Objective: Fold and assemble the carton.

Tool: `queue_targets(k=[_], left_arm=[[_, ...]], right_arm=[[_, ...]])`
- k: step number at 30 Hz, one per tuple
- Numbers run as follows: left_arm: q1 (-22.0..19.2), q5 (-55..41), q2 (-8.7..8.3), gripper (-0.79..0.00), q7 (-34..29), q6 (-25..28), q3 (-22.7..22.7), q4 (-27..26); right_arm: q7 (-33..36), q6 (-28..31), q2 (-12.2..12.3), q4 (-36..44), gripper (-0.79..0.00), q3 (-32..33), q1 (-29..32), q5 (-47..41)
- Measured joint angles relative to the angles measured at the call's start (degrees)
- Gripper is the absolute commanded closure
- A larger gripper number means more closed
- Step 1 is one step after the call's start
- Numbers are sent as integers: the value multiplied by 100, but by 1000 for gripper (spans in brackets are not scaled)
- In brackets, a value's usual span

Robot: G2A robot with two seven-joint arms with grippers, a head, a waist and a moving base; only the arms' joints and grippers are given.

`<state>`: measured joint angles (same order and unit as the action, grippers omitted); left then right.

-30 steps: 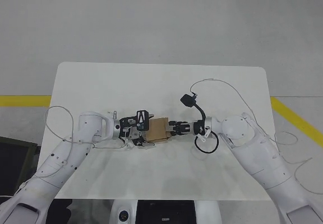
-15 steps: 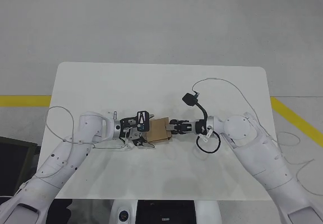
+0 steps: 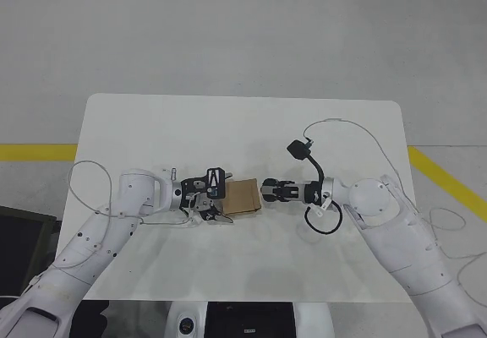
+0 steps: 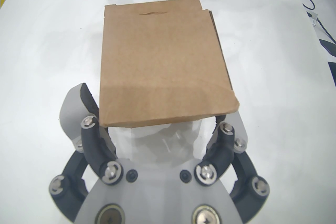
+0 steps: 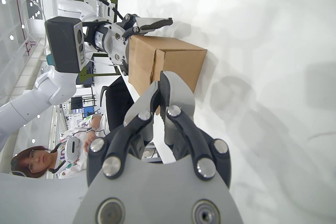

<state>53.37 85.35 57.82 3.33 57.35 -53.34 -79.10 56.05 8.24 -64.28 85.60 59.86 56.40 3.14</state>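
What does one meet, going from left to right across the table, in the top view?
left gripper → carton → right gripper → black camera mounted above the right wrist

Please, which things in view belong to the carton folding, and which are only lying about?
For the job: carton; left gripper, jaws astride one end; right gripper, shut, close by the other end.
Lying about: loose white cable on the table; yellow floor tape.
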Motion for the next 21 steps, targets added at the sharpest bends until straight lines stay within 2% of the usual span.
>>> queue_targets(k=[21], left_arm=[[2, 75, 5, -785, 48, -6, 5, -4]], right_arm=[[155, -45, -128, -242, 0, -494, -414, -11]])
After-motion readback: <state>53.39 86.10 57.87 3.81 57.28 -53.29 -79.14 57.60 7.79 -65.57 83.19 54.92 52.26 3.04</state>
